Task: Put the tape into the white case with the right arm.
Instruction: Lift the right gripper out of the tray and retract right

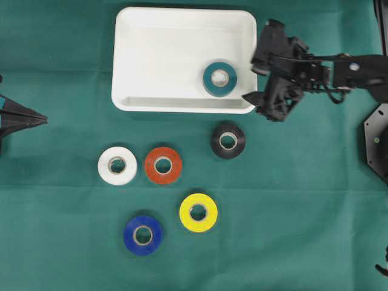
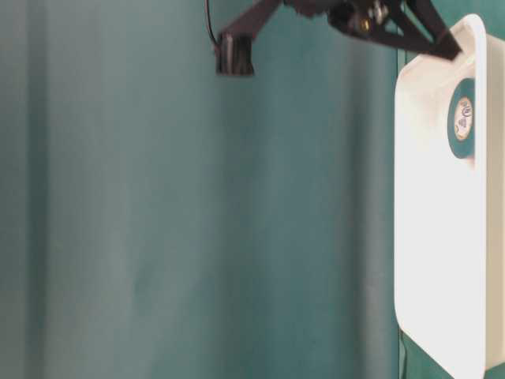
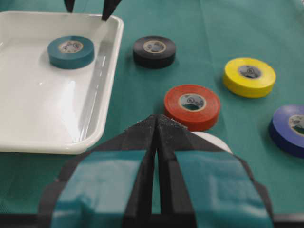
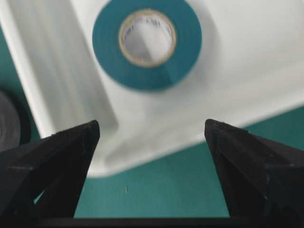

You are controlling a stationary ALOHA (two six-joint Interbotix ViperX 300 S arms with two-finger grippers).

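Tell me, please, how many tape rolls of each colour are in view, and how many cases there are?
Teal tape roll, in the white case: 1
Black tape roll: 1
Red tape roll: 1
White tape roll: 1
Yellow tape roll: 1
Blue tape roll: 1
White case: 1
Total: 6 rolls and 1 case, 7 things.

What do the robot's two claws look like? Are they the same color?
Not quite. The right gripper is all black, blocky, with two long pointed jaws and thin black cables along its arm. The left gripper is black too, but its jaws carry light-blue patches and have rough, gritty inner edges.
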